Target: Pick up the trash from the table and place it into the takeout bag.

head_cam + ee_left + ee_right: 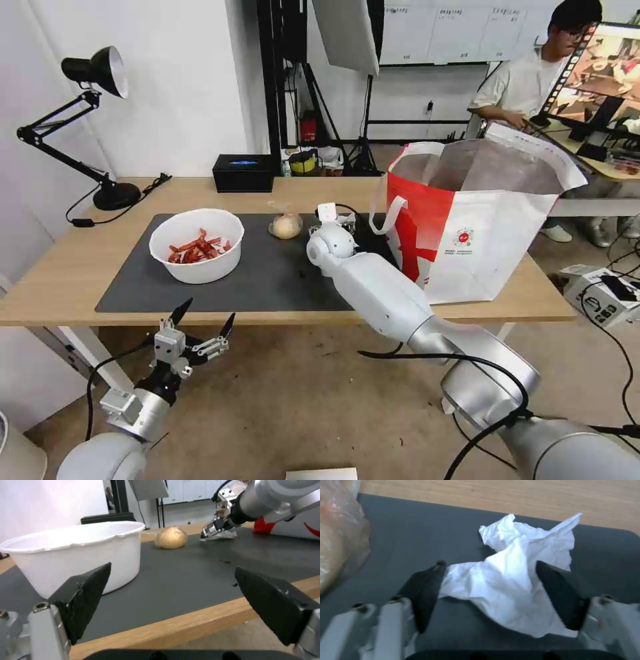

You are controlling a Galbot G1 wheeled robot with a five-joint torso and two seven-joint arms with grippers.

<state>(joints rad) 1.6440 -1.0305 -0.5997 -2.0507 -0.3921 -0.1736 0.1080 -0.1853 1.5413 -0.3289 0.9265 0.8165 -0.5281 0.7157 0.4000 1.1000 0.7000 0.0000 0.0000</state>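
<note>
You're at napkin grab: right gripper (490, 580) spread, straddling crumpled napkin (520, 580); pinch it, lift toward takeout bag (480, 227); left gripper (200, 327) spread, idle below table (67, 267) edge

A white round bowl (197, 244) of red chili scraps stands upright on the table's (80, 267) grey mat. Near it lies a clear baggie (286, 225) holding a beige lump. A crumpled white napkin (516, 580) lies just beside it. The red-and-white takeout bag (473, 220) stands open.

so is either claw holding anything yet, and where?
Nothing held. Right claw is open, straddling the napkin on the mat; left claw is open, off the table.
</note>
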